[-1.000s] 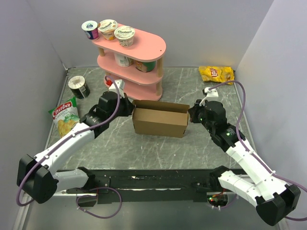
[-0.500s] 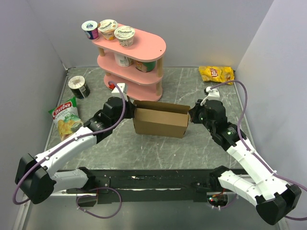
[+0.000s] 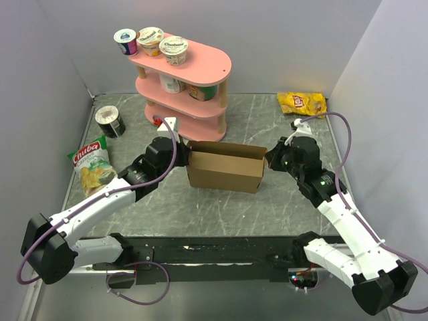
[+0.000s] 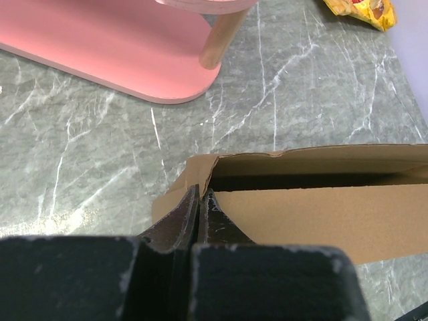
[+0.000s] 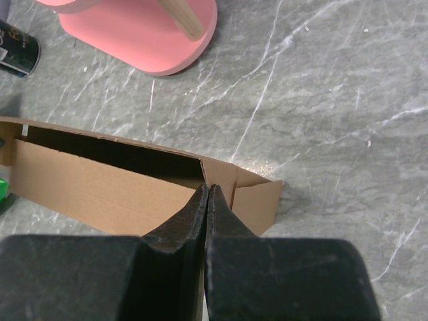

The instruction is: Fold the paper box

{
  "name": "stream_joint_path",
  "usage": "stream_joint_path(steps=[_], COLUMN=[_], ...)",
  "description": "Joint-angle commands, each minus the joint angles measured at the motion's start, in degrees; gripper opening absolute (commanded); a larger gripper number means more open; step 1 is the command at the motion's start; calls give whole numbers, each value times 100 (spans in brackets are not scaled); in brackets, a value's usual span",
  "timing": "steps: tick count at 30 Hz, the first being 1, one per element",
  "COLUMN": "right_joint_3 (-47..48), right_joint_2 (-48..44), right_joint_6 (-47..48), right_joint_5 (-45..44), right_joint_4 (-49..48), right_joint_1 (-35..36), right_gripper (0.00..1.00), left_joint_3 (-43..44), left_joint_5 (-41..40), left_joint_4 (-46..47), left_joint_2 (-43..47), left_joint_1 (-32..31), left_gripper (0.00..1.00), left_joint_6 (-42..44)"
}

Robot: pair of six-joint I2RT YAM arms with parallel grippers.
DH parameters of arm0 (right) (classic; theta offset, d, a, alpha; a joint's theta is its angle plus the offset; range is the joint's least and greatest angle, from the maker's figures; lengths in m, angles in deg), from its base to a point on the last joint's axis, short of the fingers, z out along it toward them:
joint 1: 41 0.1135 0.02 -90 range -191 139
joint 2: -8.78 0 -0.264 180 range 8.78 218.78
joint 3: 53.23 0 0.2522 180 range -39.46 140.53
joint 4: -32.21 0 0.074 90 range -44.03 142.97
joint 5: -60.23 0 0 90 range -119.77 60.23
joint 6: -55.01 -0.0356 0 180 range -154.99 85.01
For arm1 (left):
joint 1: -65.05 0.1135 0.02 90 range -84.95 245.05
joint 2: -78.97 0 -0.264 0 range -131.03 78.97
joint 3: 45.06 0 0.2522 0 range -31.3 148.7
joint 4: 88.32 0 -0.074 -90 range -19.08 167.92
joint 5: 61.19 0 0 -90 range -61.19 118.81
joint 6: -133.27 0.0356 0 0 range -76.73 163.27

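Claws first. From its wrist camera I see the left claw [image 4: 200,195] with both fingers pressed flat together, no gap between them. The tips sit right at the corner of the paper box [image 4: 314,214], touching the cardboard where the short end meets the long side. I can't tell whether a thin layer of card is pinched between them.

Over to the right claw [image 5: 208,190], and it's the same story. The fingers are closed tight on each other and the tips are up against the box's other corner. A small end flap [image 5: 257,200] sticks out just to the right of them in that view.

On the overhead camera the box sits in the middle of the frame on the marbled grey table [image 3: 200,214]. It's open at the top, its long walls are standing and it's dark inside. There's one arm at each short end, the left claw at the left end and the right claw at the right end.

Moving outward, just behind the box at upper centre stands a pink shelf [image 3: 207,67] with three tiers. Three yogurt cups [image 3: 151,40] are lined up on the top tier and more tubs are tucked on the middle one.

At the upper left of the table there's a dark can [image 3: 110,122]. Below it, by the left wall, a green chip bag [image 3: 92,164] lies flat. A yellow chip bag [image 3: 302,102] lies at the upper right, well apart from the box.
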Motion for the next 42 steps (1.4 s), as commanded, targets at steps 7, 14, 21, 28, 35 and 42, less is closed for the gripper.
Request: stream_joint_path(steps=[7,14,21,28,35,42], right_joint_3=[-237,-184,-1142,-1512,-1749,-1820], right_joint_2=[-196,-205,-441,-442,-468,-688], right_joint_6=[-419,-323,-6,-164,-489,-481], right_joint_5=[308,379,222,-788,-1361,-1476], right_joint_4=[72,221,-156,-8,309,608], right_joint_1=[-134,-213,-38,709,903,921], right_gripper=[0,0,0,0,0,0], left_joint_3=[-300,-247,-405,-572,-581,-581], left_joint_5=[415,371,274,142,169,247], left_joint_4=[-1221,-1230,-1046,-913,-834,-773], left_joint_2=[-335,-370,-423,-528,-696,-775], left_joint_1=[-123,-132,-132,-132,-132,-132], left_gripper=[1,1,1,1,1,1], left_joint_6=[157,175,139,113,87,121])
